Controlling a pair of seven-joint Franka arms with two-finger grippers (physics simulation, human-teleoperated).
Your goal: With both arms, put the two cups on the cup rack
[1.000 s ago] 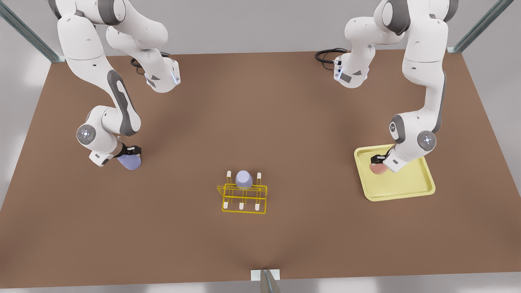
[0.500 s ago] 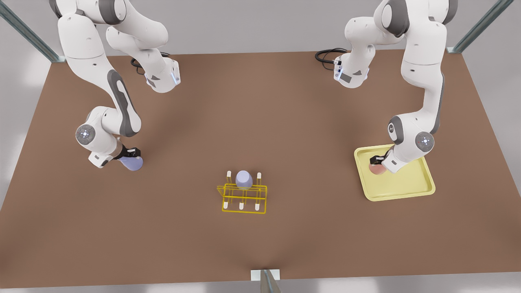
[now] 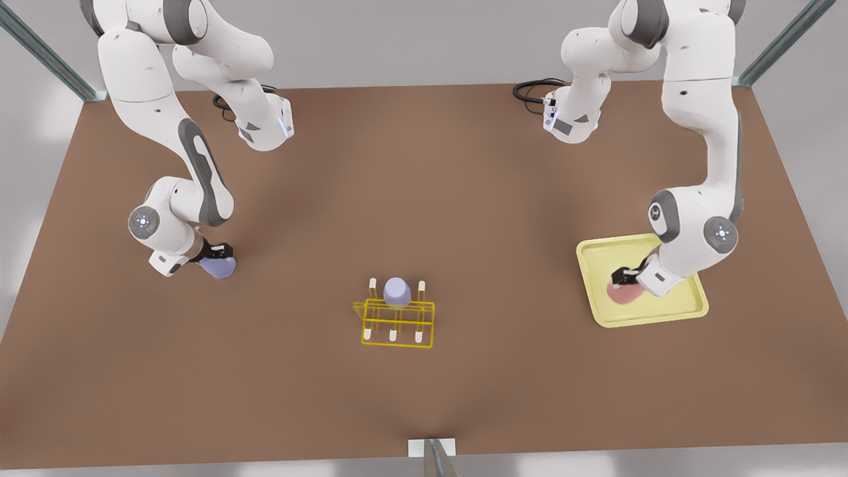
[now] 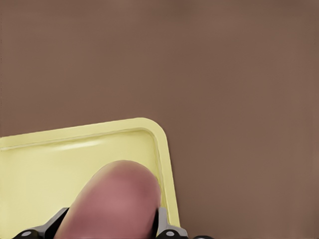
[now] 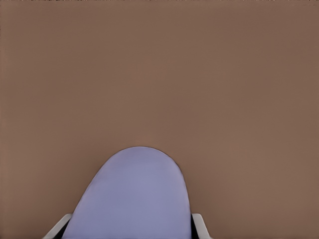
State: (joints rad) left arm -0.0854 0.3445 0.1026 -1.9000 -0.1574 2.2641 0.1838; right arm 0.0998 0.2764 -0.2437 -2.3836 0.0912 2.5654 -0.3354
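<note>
While the left tool (image 3: 624, 278) grips the pink cup (image 3: 623, 291), the right tool (image 3: 215, 255) grips the lavender cup (image 3: 218, 266).

Counter (image 3: 424, 199): flat matt brown, smooth, no grain or sheen. Pale-yellow tray (image 3: 689, 315): smooth moulded plastic look, soft gloss along the rim (image 4: 167, 164). Pink cup (image 3: 623, 292): matt, smooth. Lavender cup (image 3: 218, 267): matt, smooth, uniform colour, same finish on the second lavender cup (image 3: 397, 292). Cup rack (image 3: 396, 322): thin bright-yellow wire, slightly glossy, pegs with white matt tips. Arms: white hard-shell plastic look, satin sheen, grey panels. Frame posts at the corners: brushed metal.
</note>
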